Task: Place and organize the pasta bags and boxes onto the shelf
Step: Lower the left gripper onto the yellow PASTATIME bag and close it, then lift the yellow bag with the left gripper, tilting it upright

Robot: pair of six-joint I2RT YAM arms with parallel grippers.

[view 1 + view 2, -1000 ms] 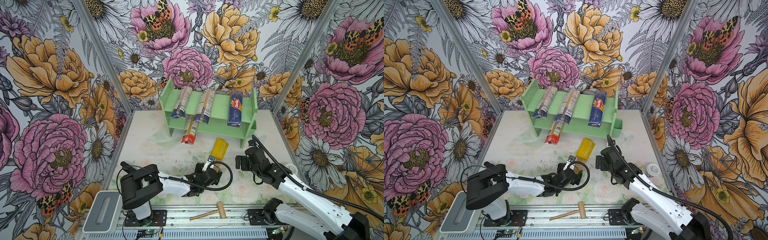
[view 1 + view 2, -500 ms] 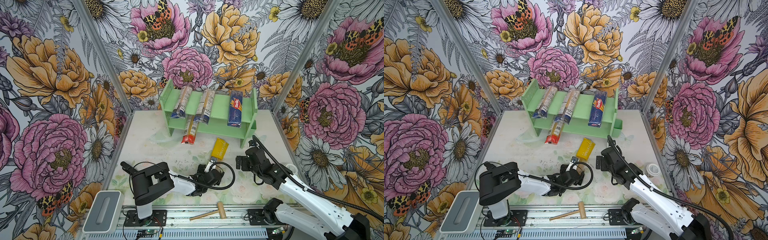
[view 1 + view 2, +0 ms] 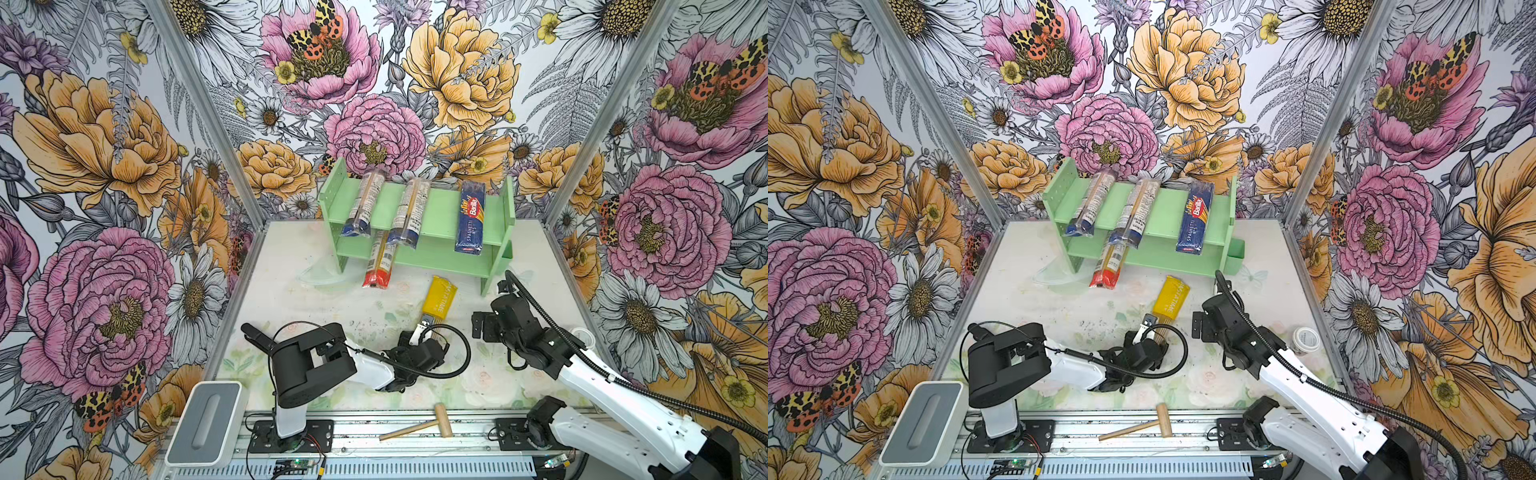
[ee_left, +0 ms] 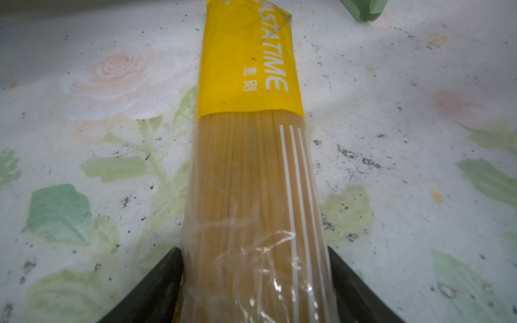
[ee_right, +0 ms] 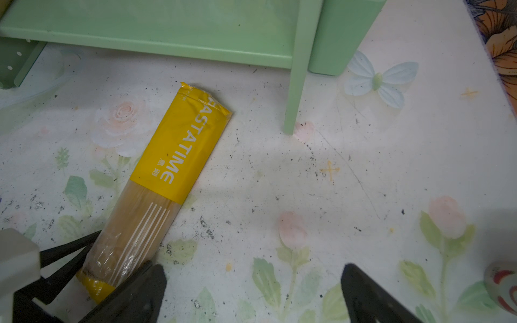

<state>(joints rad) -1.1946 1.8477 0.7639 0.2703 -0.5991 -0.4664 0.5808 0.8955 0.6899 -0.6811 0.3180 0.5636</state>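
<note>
One yellow bag [image 5: 156, 195], half clear, lettered PASTATIME

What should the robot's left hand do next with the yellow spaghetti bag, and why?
Probably squeeze shut. The left gripper has a finger on each side of the yellow Pasta Time spaghetti bag, which lies flat on the table, not yet on the green shelf.

The yellow bag [image 5: 179, 151] lies flat on the surface [image 5: 335, 181], its printed end near a leg of the shelf [image 5: 167, 42] but apart. Farther from the shelf, the right end effector [image 5: 251, 274] gapes over bare surface.
</note>
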